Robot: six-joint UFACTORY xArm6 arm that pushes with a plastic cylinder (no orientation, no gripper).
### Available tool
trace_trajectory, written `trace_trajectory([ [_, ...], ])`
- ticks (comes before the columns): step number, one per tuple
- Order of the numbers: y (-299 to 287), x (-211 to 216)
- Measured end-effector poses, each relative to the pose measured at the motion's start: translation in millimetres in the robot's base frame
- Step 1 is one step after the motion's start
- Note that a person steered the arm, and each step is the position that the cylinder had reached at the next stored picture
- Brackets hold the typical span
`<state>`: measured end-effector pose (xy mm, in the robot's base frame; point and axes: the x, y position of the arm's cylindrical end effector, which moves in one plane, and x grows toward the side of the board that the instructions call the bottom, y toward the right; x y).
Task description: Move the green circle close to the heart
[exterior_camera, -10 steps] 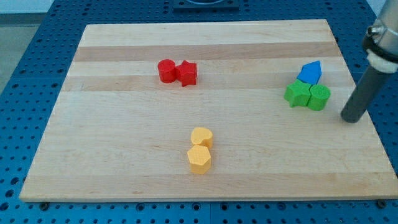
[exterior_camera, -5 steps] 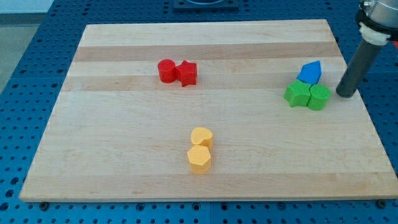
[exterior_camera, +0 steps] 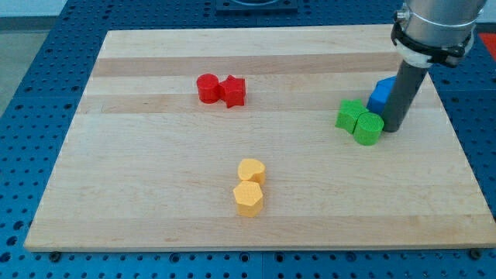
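Now my tip [exterior_camera: 392, 128] touched the green circle [exterior_camera: 369, 128] from the view's right; round, no axis; yellow heart [exterior_camera: 251, 170] well apart; no pincer fitted.

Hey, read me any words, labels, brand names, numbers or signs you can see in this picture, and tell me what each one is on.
None: no readable text anywhere.
The wooden board, the blue perforated table and every block are unmarked: the green circle, the yellow heart and the rest.
My tip, just right of the green circle, has no label either.
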<state>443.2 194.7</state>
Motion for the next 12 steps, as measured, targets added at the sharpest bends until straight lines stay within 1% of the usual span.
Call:
trace_trajectory([
  [3,-55.2,3.3],
  [5,-72.3,34.6],
  [8,-120.2,77.9],
  [9,-128.5,91.0],
  [10,-114.7,92.5],
  [11,-110.1,103.6],
  [12,-115.2,110.3],
])
